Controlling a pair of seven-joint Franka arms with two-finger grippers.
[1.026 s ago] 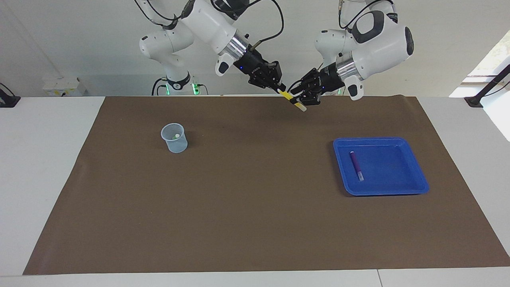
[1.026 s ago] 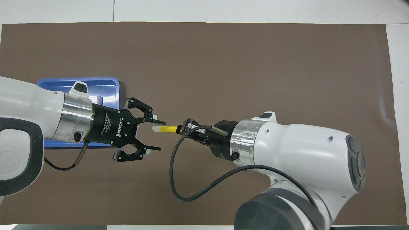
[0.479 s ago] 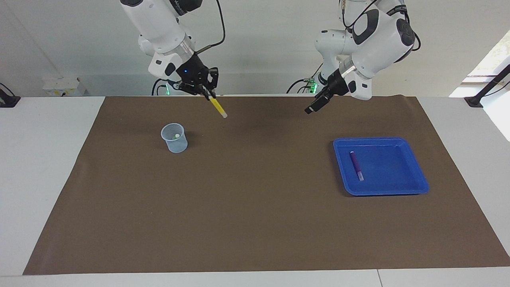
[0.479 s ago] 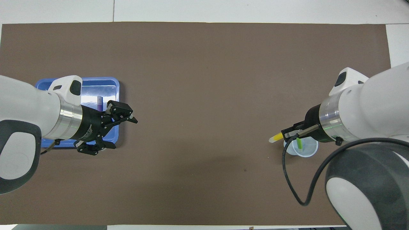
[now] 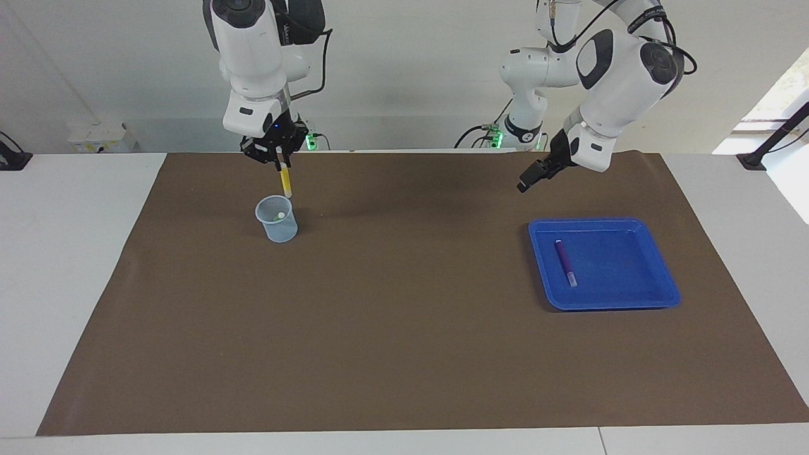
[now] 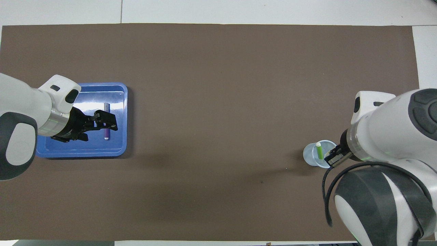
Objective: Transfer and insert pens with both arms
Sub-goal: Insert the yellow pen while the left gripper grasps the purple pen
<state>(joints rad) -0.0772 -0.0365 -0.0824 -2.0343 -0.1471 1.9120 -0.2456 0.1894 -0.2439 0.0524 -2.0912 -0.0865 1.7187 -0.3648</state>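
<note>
Brown mat [image 5: 404, 328]: spread over the white table [image 5: 63, 284], under all the items.
Blue tray [image 5: 657, 278]: lay on the mat toward the left arm's end of the table.
Purple pen [image 5: 565, 261]: lay flat in the tray, whitish cap end pointing away from the robots; partly covered by the left gripper in the overhead view.
Translucent cup [image 5: 277, 218]: stood upright on the mat toward the right arm's end.
Green pen [image 6: 319, 150]: stood leaning inside the cup; only a pale tip visible in the facing view.
Right arm [image 5: 253, 57]: came down almost vertically, wrist pointing straight down over the cup.
Right gripper [image 5: 279, 162]: closed narrowly on the upper end of the yellow pen.
Yellow pen [image 5: 286, 183]: hung near-upright from the gripper, lower tip at the cup's rim on the side nearer the robots; hidden by the arm in the overhead view.
Left arm [image 5: 619, 76]: bent at the elbow, forearm sloping down toward the tray.
Left gripper [image 5: 526, 183]: raised over the tray, holding nothing; finger spread not discernible.
</note>
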